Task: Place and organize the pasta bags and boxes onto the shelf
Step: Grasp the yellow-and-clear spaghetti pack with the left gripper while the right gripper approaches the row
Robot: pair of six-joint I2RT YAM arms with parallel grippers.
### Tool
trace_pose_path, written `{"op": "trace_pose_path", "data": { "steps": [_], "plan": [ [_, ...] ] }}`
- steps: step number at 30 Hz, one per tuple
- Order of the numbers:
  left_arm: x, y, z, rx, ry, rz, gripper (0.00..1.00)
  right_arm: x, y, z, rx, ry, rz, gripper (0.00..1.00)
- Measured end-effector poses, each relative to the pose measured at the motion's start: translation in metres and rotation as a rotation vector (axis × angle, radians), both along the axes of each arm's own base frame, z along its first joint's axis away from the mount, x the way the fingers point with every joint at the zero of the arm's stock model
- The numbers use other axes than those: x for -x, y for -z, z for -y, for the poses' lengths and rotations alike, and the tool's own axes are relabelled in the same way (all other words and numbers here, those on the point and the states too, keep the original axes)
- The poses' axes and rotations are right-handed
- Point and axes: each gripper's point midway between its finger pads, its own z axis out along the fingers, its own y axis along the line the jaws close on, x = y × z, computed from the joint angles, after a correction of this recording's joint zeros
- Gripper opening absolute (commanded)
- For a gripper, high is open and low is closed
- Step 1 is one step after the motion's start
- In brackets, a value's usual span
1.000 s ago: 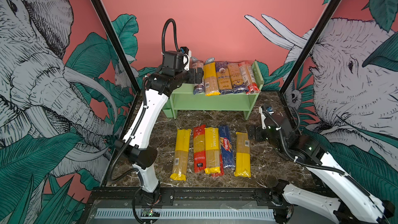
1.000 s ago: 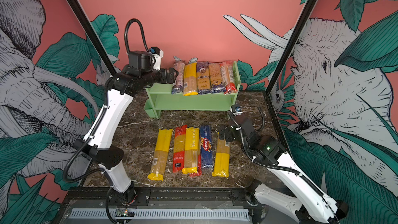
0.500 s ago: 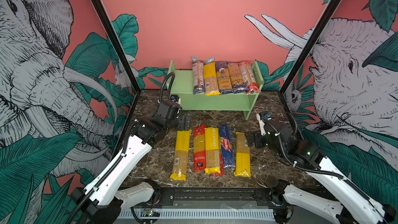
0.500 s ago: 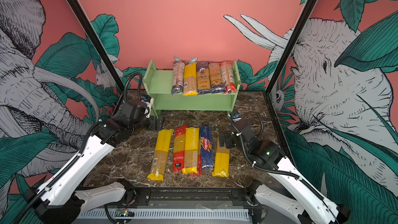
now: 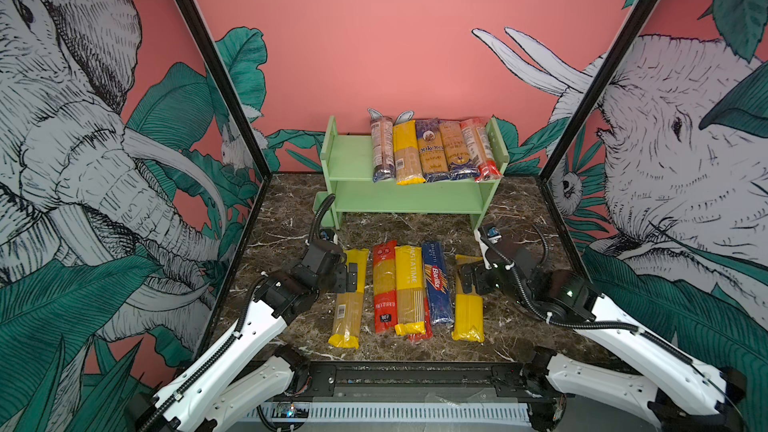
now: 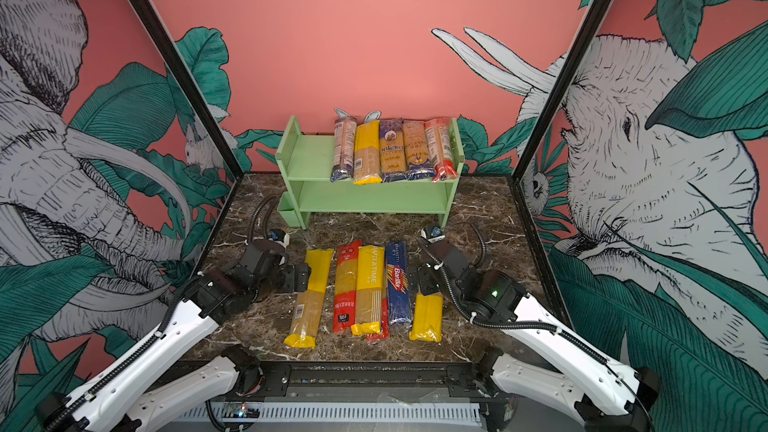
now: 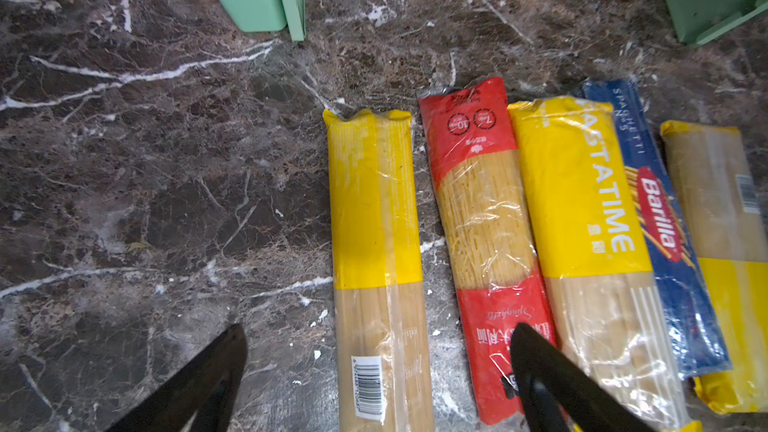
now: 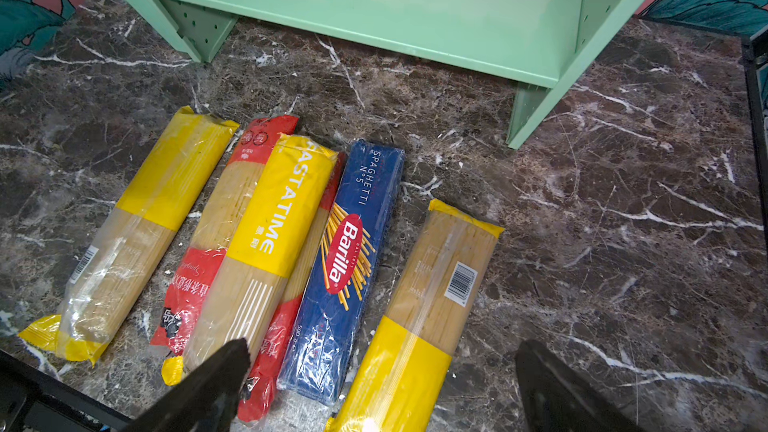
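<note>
The pale green shelf stands at the back with several pasta packs side by side on the right of its top tier. Several more lie in a row on the marble floor. My left gripper is open, its fingers straddling the leftmost yellow pack. My right gripper is open over the rightmost yellow pack. Between them lie a red pack, the yellow PASTATIME pack and the blue Barilla pack.
The shelf's lower tier holds nothing, and so does the left part of the top tier. A little green cup hangs on the shelf's left side. A second red pack lies partly under the PASTATIME pack. Black frame posts border the floor.
My left arm has come down from the shelf's top tier to the floor, over the leftmost yellow pack. The right gripper has edged over the rightmost yellow pack. Both stayed open.
</note>
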Motion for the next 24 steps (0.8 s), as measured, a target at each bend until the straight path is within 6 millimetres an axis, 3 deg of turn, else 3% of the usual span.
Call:
{"op": "trace_pose_path", "data": {
  "steps": [13,24],
  "plan": [
    [0.015,0.06,-0.011,-0.013,-0.029,-0.05,0.99,-0.013,0.021,-0.022,0.051,0.023,-0.029,0.99],
    [0.016,0.084,-0.008,-0.014,-0.029,-0.081,0.99,-0.022,0.03,-0.035,0.035,0.033,-0.028,0.99]
  ]
}}
